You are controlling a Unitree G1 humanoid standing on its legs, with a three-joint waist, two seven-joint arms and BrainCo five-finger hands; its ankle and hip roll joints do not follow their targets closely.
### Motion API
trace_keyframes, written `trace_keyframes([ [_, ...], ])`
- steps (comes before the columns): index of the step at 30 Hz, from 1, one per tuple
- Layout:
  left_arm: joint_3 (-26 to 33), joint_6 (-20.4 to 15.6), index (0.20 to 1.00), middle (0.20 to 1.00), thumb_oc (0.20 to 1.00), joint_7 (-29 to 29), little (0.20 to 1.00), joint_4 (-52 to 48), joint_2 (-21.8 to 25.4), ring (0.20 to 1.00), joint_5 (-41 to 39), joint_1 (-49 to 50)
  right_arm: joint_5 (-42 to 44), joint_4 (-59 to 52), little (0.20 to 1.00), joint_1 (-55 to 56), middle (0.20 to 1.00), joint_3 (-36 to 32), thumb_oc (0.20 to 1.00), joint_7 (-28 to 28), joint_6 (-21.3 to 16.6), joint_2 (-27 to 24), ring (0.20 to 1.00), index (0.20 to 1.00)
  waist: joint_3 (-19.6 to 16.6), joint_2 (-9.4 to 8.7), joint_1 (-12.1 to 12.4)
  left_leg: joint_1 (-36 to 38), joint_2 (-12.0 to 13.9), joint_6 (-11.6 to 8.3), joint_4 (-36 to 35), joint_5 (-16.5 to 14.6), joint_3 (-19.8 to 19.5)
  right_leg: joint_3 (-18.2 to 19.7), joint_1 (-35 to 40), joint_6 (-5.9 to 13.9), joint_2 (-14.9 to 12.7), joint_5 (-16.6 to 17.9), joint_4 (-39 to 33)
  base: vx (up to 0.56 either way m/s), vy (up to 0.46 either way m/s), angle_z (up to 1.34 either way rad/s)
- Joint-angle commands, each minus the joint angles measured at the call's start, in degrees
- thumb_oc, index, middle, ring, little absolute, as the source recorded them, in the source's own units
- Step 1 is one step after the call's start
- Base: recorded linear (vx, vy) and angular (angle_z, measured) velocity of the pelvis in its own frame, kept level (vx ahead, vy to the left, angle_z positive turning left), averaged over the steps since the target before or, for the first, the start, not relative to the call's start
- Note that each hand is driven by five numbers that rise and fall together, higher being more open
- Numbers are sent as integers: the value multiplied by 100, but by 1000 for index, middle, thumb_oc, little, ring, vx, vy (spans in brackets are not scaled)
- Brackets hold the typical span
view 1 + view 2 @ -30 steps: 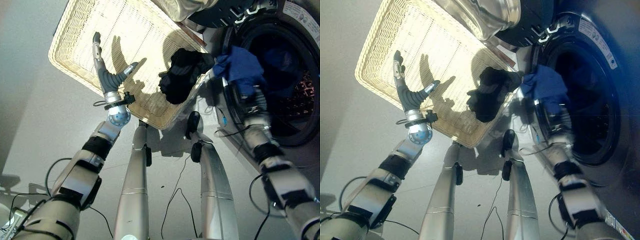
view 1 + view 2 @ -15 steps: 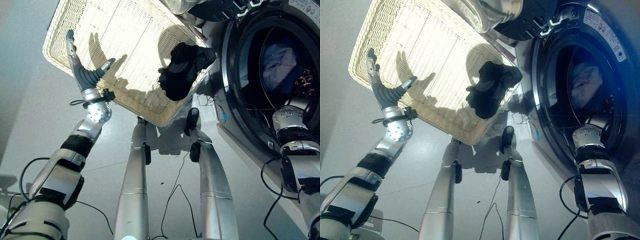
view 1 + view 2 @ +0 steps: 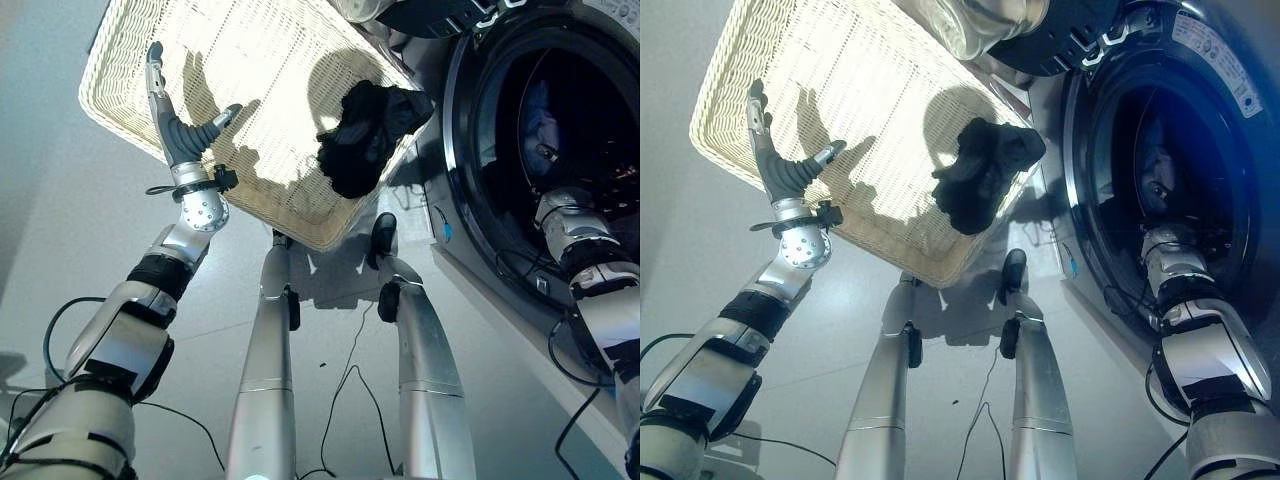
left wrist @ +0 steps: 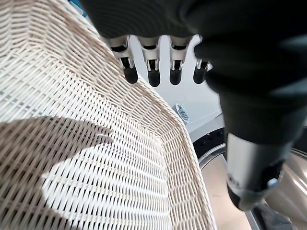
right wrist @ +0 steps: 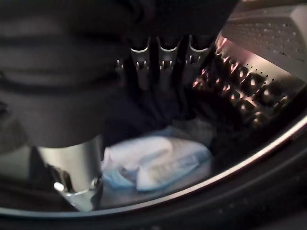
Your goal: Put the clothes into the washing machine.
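Observation:
A black garment [image 3: 365, 135] lies in the pale wicker basket [image 3: 120, 110], near its corner beside the washing machine [image 3: 460, 200]. My left hand [image 3: 180, 140] hovers open over the basket's other side, fingers [image 4: 153, 72] straight above the weave [image 4: 144, 158]. My right hand [image 3: 1155, 185] reaches in through the round door opening. Its fingers [image 5: 163, 67] stretch straight over a dark blue cloth [image 5: 139, 120] and a light blue one [image 5: 158, 160] lying in the drum [image 5: 249, 72], holding nothing.
The machine's open door [image 3: 980, 25] with its glass bowl hangs over the basket's far corner. The basket sits on a grey floor [image 3: 60, 250] directly left of the machine front. The dark door seal [image 3: 1080, 200] rings the opening.
A second ago my right hand carried the blue cloth at the door opening; now it is inside the drum, open, with the cloth lying below it. My left hand stays open over the basket.

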Motion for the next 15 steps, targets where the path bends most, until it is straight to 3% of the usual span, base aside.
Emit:
trace_keyframes([
  [1,174,-52,1000,1000,1000,131,1000,173,-144,1000,65,-322,-457,-206,1000,11,1000,203,1000,-20,-111,-447,1000,1000,-140,12,60,-13,-157,-30,1008,-1136,316,-213,371,609,211,890,-1125,-11,53,2],
  [9,422,102,1000,1000,1000,420,1000,244,-317,1000,386,-246,-1590,-2271,1000,892,1000,338,1000,-802,-317,169,1000,1000,-140,47,-134,-69,-138,-85,942,-1116,461,-63,209,589,277,761,-1060,-11,61,0],
  [15,675,97,1000,1000,1000,617,1000,174,-482,1000,598,-12,-2776,-3311,1000,1503,1000,368,1000,-780,-633,525,1000,1000,-140,96,-237,-59,-138,-107,910,-1106,531,19,188,576,327,674,-1046,-12,61,-2],
])
